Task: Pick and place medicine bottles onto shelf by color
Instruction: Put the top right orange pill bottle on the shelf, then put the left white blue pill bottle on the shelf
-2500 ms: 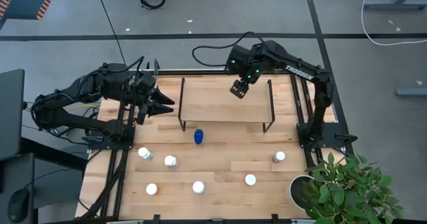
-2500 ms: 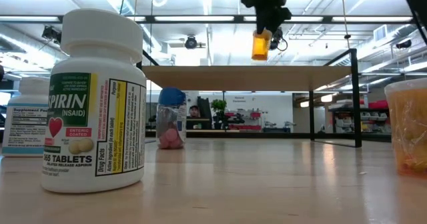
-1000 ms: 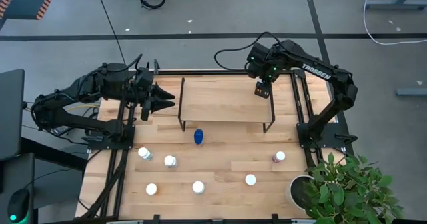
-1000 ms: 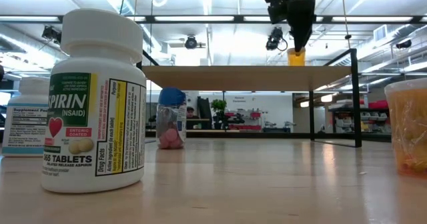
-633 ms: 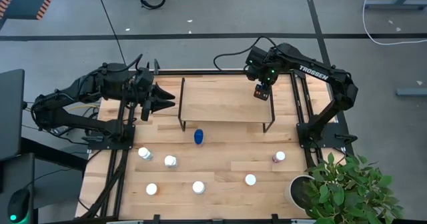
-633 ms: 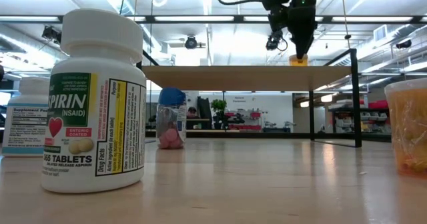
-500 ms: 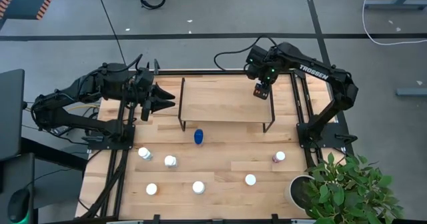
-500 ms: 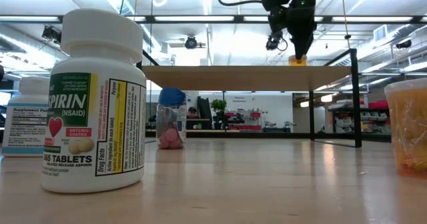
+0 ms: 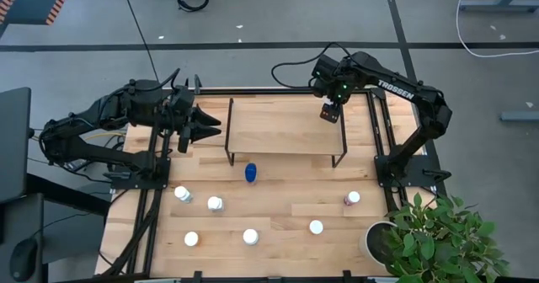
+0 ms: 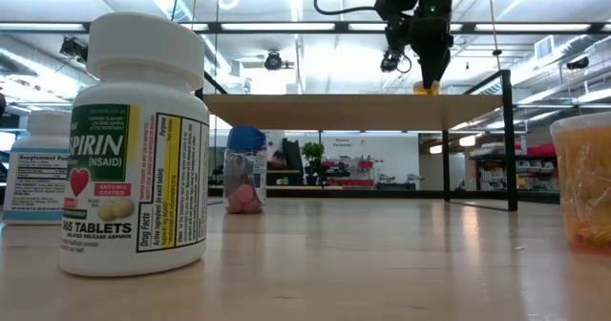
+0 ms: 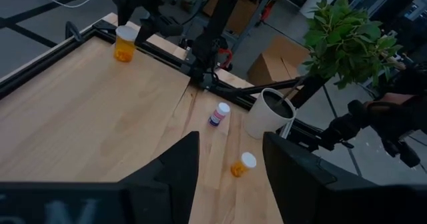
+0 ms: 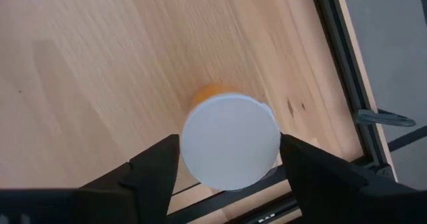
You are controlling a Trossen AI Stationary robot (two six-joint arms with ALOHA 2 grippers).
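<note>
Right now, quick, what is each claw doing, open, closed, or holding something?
Left claw: open, holding nothing, beside the shelf.
Right claw: open around the orange bottle standing on the shelf, fingers clear of its cap.

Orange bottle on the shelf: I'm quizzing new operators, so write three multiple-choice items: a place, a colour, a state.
1. Where on the shelf does the orange bottle stand? A left end, B middle, C right end.
2. Colour of the bottle on the table nearest the shelf? A blue, B green, C black.
3. The orange bottle is: A lying down, B upright, C lifted off.
C: the right tool hangs over it there. A: the blue bottle sits before the shelf. B: it stands cap up. The left tool waits left of the shelf.
</note>
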